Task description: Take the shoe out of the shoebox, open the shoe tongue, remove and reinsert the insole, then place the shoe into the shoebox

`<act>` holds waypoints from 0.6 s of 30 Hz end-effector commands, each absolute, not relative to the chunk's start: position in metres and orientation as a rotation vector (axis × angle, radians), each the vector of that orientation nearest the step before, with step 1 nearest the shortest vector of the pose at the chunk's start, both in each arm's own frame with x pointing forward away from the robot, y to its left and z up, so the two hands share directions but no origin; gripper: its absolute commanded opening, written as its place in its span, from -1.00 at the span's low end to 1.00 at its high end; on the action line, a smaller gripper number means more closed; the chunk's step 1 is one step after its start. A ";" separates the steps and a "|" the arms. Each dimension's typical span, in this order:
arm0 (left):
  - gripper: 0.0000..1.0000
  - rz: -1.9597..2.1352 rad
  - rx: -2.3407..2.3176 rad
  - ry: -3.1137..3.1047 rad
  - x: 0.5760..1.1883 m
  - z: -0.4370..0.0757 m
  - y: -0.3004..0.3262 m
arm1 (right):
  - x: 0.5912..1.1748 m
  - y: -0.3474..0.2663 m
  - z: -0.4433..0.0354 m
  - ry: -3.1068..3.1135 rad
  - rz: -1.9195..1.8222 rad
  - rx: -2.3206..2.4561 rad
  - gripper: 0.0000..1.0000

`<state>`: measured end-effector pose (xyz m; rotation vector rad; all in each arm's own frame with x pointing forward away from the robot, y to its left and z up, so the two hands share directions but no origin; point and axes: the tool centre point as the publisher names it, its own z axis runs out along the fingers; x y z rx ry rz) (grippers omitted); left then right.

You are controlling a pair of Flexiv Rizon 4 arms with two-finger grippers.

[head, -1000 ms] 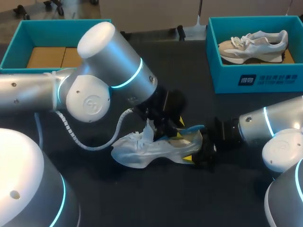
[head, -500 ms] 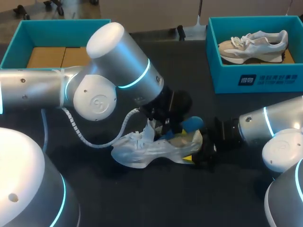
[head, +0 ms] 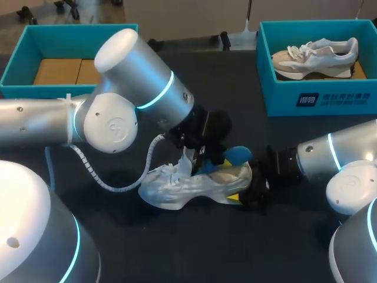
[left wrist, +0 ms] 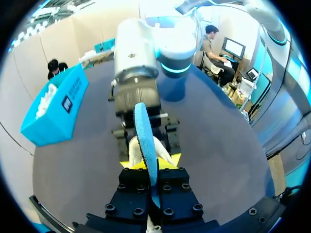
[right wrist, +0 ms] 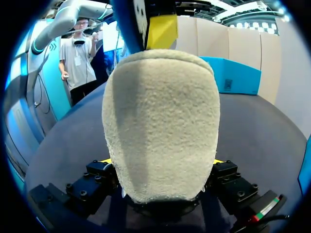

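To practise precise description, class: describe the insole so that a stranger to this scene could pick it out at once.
On the dark table, near the middle, a pale shoe lies with its heel in the right hand. Over its opening the left hand pinches the insole: a thin, flat, bright blue piece, unlike the whitish shoe and the teal boxes behind.

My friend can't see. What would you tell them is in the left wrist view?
The left arm's jaws are shut on a thin blue insole, seen edge-on above a white shoe. Just ahead, the right arm holds that shoe, and a teal shoebox sits off to one side.
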<state>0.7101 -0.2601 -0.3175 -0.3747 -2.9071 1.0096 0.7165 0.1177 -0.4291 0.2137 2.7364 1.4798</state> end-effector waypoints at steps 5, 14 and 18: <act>-1.00 1.141 -0.424 -2.966 0.698 -0.263 -0.270 | 0.717 0.120 -0.432 2.738 1.475 0.215 -1.00; -1.00 1.310 -0.412 -3.007 0.706 -0.194 -0.287 | 0.717 0.120 -0.432 2.738 1.475 0.215 -1.00; -1.00 1.409 -0.392 -2.965 0.712 -0.161 -0.297 | 0.717 0.120 -0.432 2.738 1.475 0.215 -1.00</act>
